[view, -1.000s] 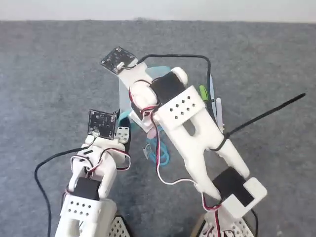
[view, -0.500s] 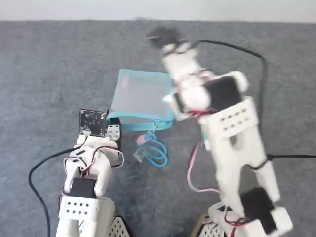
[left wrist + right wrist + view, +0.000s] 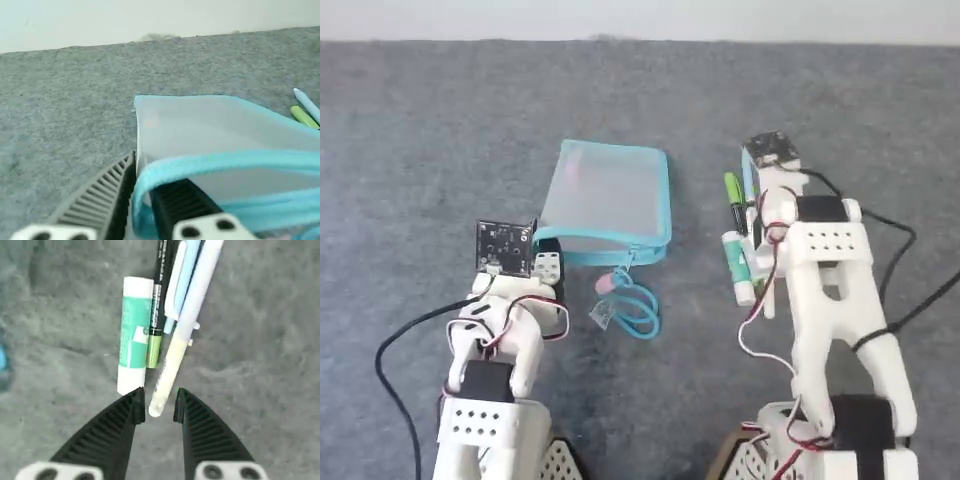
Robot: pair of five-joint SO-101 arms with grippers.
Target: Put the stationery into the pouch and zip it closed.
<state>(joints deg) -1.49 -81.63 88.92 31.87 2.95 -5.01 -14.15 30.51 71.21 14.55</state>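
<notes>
A translucent pouch (image 3: 610, 200) with teal edging lies flat at mid-table. My left gripper (image 3: 549, 264) is at its near left corner. In the left wrist view, the gripper (image 3: 142, 200) is shut on the pouch's teal zipper edge (image 3: 200, 162). To the right lie a glue stick (image 3: 739, 266), a green marker (image 3: 731, 192) and pens (image 3: 749, 185), side by side. My right gripper (image 3: 159, 407) hangs over them, open, its fingertips either side of the end of a pale pen (image 3: 185, 325). Beside that pen are the glue stick (image 3: 134, 335) and the marker (image 3: 157, 315).
A teal cord loop (image 3: 640, 310) with a pink tag (image 3: 607, 284) trails from the pouch's near edge towards me. Grey felt (image 3: 440, 120) covers the table up to a pale wall at the back. Cables run from both arms.
My right arm has swung from above the pouch over to the right and now hangs above the stationery, uncovering the pouch. The left arm has barely shifted.
</notes>
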